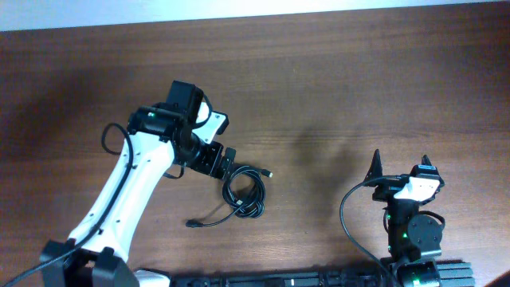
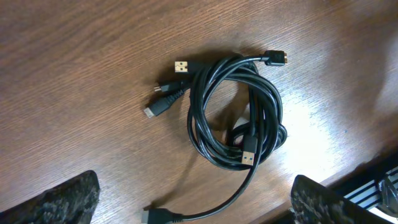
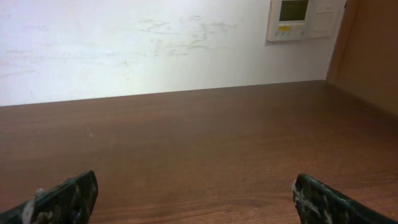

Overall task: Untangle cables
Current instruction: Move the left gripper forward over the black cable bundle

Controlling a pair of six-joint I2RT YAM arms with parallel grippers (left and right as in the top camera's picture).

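Note:
The cables lie as a small black coiled bundle on the wooden table, with one loose end trailing to the lower left. In the left wrist view the cables show as looped black cords with several USB and small plug ends. My left gripper hovers just above the upper left of the bundle; its fingers are wide open and empty. My right gripper is at the right, far from the cables, open and empty, facing bare table.
The brown wooden table spreads around the bundle. A white wall with a wall panel stands beyond the far table edge. The arm bases sit along the near table edge.

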